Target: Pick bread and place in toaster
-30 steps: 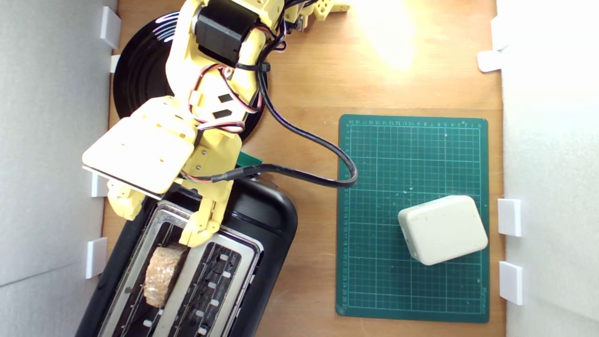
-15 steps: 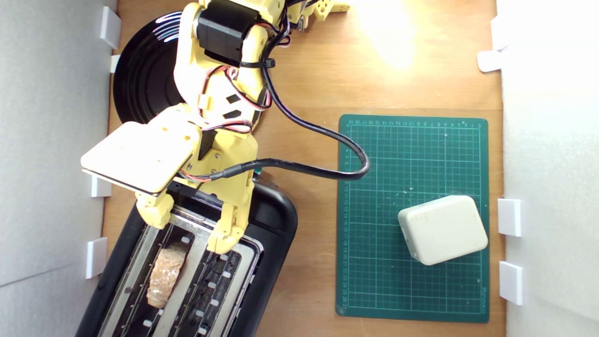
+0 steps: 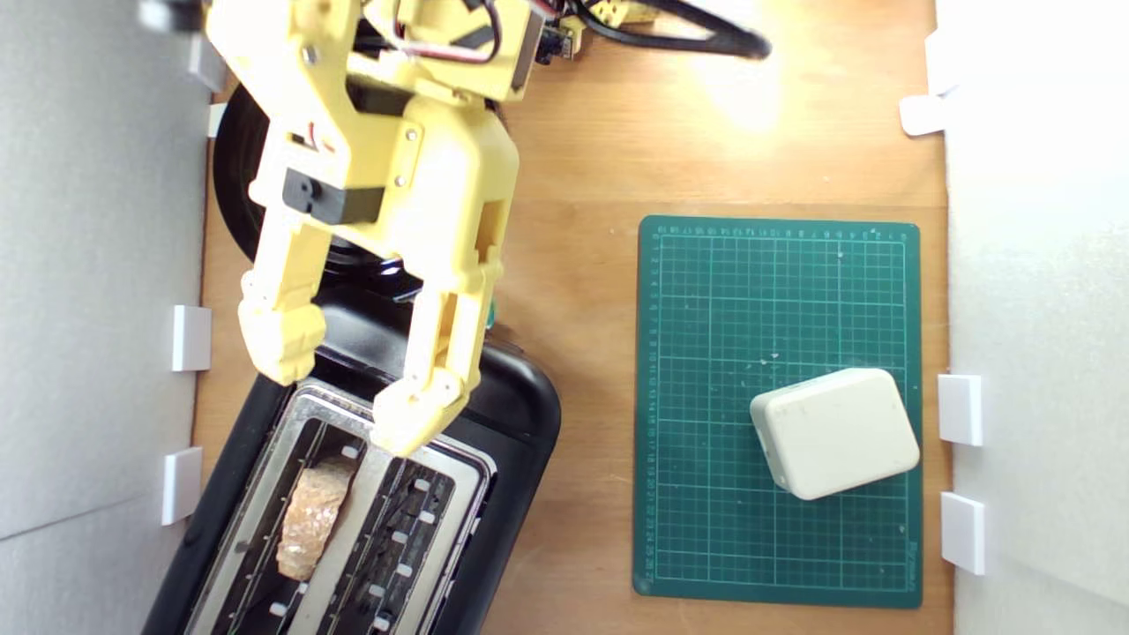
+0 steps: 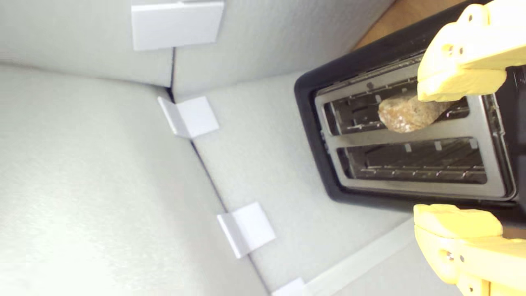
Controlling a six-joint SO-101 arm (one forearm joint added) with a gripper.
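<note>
The bread (image 3: 312,518) sits down in one slot of the toaster (image 3: 520,414), the slot nearer the grey wall (image 3: 88,265), with its brown crust and part of the holey crumb poking up above the silver top plate. The other slot beside it looks dark and bare, though its depths are hard to read. The gripper (image 3: 344,397) hangs above the toaster's near end, back from the bread and clear of it, its two yellow fingers spread wide with nothing between them; in the wrist view one fingertip (image 4: 460,78) overlaps the bread's end, but I cannot tell from there whether it touches. Behind the gripper, mostly hidden under the yellow arm, lies a round black plate (image 3: 231,194). Well off to the gripper's side, at the exterior view's right, a green cutting mat (image 3: 706,397) lies on the wooden table (image 3: 573,159) with a white rounded block (image 3: 833,432) resting on it.
</note>
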